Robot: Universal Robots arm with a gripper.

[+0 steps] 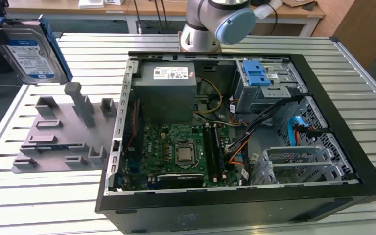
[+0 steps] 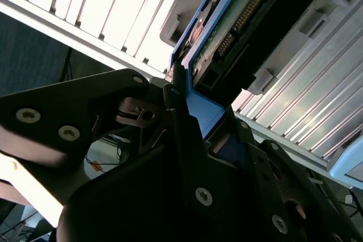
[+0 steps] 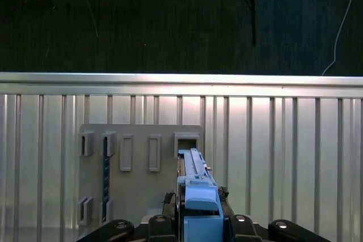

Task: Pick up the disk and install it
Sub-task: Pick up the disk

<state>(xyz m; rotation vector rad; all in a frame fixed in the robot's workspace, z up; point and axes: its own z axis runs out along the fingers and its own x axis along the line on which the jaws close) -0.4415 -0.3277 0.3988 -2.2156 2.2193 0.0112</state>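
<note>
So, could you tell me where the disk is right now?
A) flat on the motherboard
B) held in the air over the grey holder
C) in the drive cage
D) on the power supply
B: in the exterior view the disk hangs upright above the holder, outside the case, and the first wrist view shows the gripper clamped on its blue frame.

Bright, even overhead light fills the exterior view. The slatted silver metal table (image 1: 44, 205) gleams palest at the exterior view's left side. The disk (image 1: 30, 49), a flat silver blue-framed drive, reflects softly, and the open black computer case (image 1: 240, 210) is shaded inside. In both wrist views the slats glare white, and the gripper (image 2: 198, 111) shows as a dark silhouette.
</note>
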